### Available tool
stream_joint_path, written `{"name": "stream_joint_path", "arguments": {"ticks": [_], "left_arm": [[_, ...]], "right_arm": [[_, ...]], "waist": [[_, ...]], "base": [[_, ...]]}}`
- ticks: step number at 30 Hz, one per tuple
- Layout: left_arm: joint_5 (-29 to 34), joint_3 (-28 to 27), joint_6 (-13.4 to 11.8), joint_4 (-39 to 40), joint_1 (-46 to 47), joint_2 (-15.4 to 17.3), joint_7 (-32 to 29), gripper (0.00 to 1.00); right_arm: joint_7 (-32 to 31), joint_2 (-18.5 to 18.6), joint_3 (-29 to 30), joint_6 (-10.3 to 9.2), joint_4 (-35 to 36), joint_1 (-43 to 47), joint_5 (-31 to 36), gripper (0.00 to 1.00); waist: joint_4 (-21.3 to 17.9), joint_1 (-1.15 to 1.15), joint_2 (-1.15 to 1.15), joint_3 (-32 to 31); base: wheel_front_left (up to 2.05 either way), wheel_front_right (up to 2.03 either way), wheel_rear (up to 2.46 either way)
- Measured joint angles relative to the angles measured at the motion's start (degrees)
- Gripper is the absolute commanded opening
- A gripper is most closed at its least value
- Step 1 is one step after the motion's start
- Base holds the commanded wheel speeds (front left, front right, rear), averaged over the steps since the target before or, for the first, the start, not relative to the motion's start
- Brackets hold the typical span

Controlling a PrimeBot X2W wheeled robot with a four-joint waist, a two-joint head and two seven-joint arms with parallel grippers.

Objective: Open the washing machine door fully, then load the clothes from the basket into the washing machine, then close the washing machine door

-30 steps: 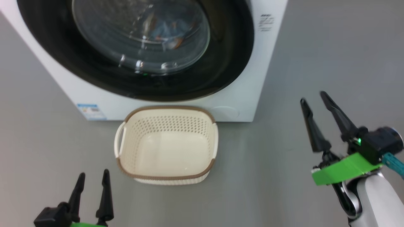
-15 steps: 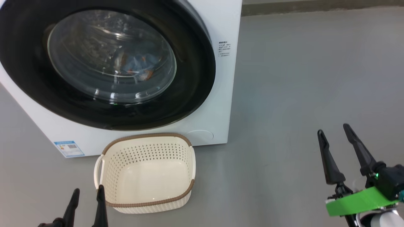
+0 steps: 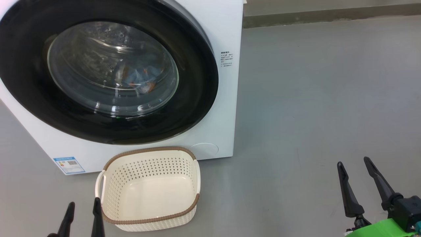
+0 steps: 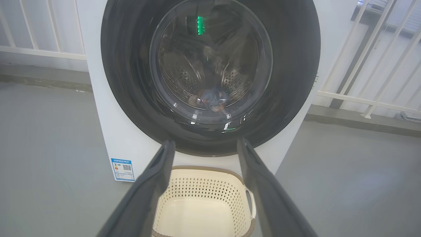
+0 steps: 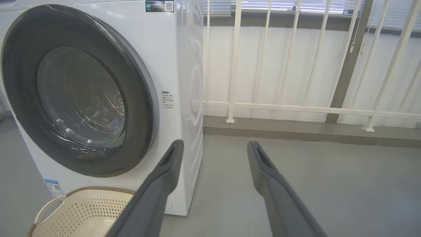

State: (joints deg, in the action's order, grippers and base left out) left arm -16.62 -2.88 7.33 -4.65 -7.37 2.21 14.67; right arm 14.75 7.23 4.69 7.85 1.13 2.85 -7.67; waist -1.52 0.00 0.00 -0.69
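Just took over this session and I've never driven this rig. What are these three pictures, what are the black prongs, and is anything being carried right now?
The wide picture comes from the robot's head, looking down at the floor. The other two come from cameras on its wrists, each looking along that arm's own two dark prongs. Those prongs are the fingers of the left tool and the right tool. Both stand open and hold nothing.

Ahead is the washing machine with the washing machine door shut. Through the glass you can see the clothes, blue with orange marks, lying in the drum. The basket sits on the grey floor in front of the machine, with nothing in it. A white railing stands behind.
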Motion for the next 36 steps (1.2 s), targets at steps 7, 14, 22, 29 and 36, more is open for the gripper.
{"name": "stream_joint_path", "arguments": {"ticks": [7,14,22,29,36], "left_arm": [[-0.44,-0.68,0.00,0.10,-0.01,0.00,0.00,1.00],[-0.44,-0.75,0.01,0.11,-0.01,0.00,0.00,1.00],[-1.38,0.02,0.00,-3.83,-0.78,-1.51,-0.23,0.00],[-5.49,-0.01,0.00,-4.16,-0.83,-1.46,-1.41,0.00],[-9.71,-0.03,0.00,-4.60,-0.58,-1.43,-2.55,0.00]], "right_arm": [[-0.01,-0.80,1.52,-0.02,-0.94,0.92,0.99,1.00],[-0.01,-1.49,1.54,-0.02,-1.44,0.93,1.03,1.00],[-0.13,-2.49,1.47,-0.01,-6.24,0.98,0.65,0.00],[-1.47,-2.58,1.48,-0.01,-6.68,0.97,-3.96,0.00],[-2.65,-2.78,1.51,-0.01,-7.34,0.91,-8.86,0.00]], "waist": [[-0.18,0.00,0.00,-0.75],[0.01,0.00,0.00,-0.89],[0.09,0.00,0.00,-0.83],[0.17,0.02,0.00,-0.85],[0.25,0.01,0.00,-0.64]], "base": [[0.00,0.00,0.00],[0.00,0.00,0.00],[0.00,0.00,0.00],[0.00,0.00,0.00],[0.00,0.00,0.00]]}}
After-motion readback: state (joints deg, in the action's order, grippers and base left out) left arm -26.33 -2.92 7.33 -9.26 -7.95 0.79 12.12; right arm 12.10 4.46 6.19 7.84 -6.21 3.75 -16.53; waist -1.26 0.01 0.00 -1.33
